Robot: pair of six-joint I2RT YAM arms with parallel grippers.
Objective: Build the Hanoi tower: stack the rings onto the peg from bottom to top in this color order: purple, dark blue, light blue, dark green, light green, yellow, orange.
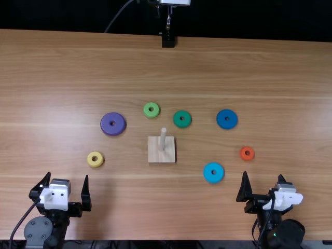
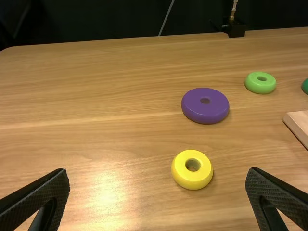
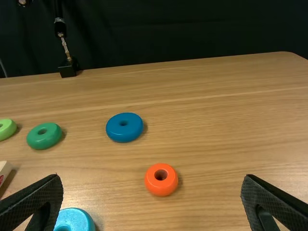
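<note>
My left gripper (image 1: 69, 191) stands open at the near left; in its wrist view the gripper (image 2: 158, 185) has nothing between its fingers. Open too is my right gripper (image 1: 263, 188) at the near right, also the gripper (image 3: 152, 187) in its wrist view. The wooden base (image 1: 155, 156) holds an upright bare peg (image 1: 163, 140). Left of it lie the purple ring (image 1: 107, 129) and yellow ring (image 1: 90, 162). Beyond it are the light green ring (image 1: 146, 112) and dark green ring (image 1: 178, 124). To its right lie the dark blue (image 1: 221, 123), light blue (image 1: 208, 176) and orange ring (image 1: 243, 157).
The rings lie flat and apart from each other on the wooden table (image 1: 62, 72). A black mount (image 1: 168, 41) with a metal stem stands at the table's far edge, against a dark backdrop.
</note>
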